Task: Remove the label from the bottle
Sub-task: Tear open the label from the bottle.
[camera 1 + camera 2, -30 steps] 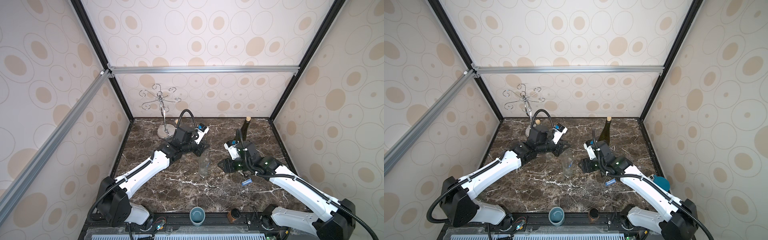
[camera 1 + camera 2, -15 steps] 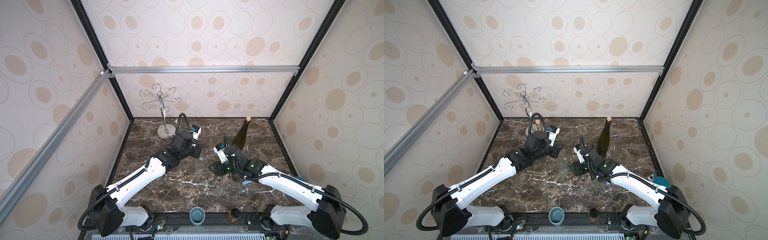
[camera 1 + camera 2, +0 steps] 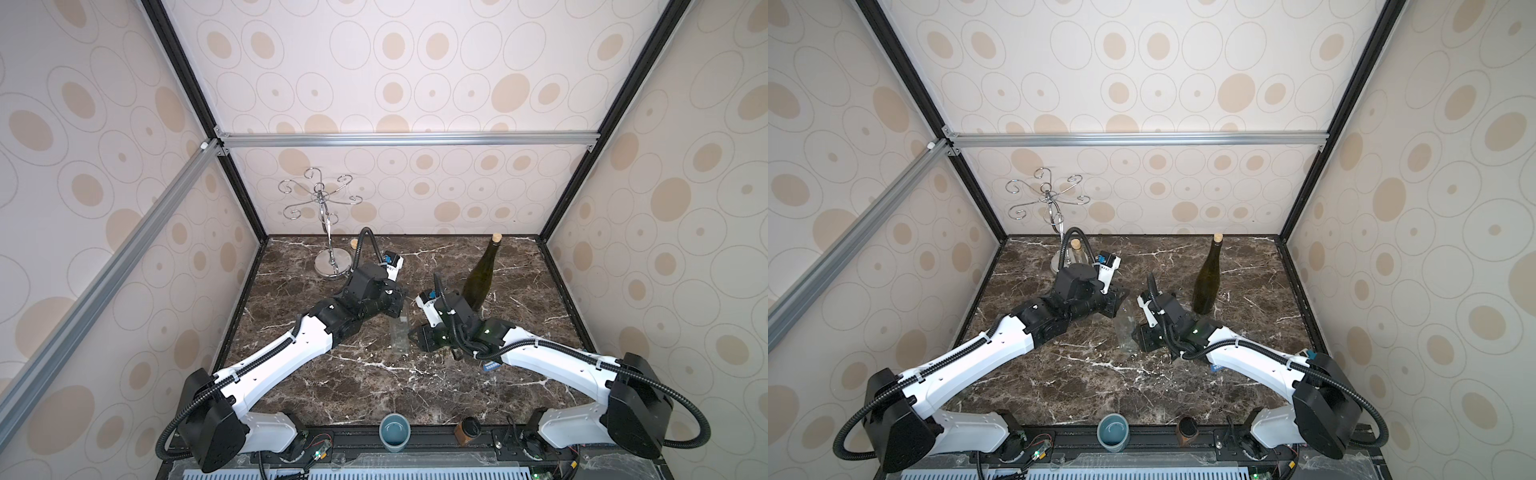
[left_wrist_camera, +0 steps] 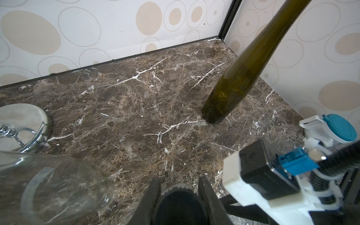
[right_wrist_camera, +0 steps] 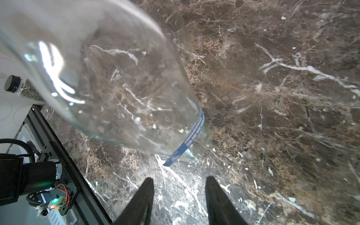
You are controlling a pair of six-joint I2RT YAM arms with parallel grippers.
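Bottle stands, clear glass, mid-way across the dark marble table, dotted walls all round. Left gripper clamps its top, jaws closed; right gripper sits low beside its base, jaws apart, holding nothing. Only the right wrist view shows the blue label strip near the base, just ahead of those fingers.

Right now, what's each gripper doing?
Left gripper: jaws closed on the black cap of the clear bottle.
Right gripper: jaws open, empty, near the blue label.
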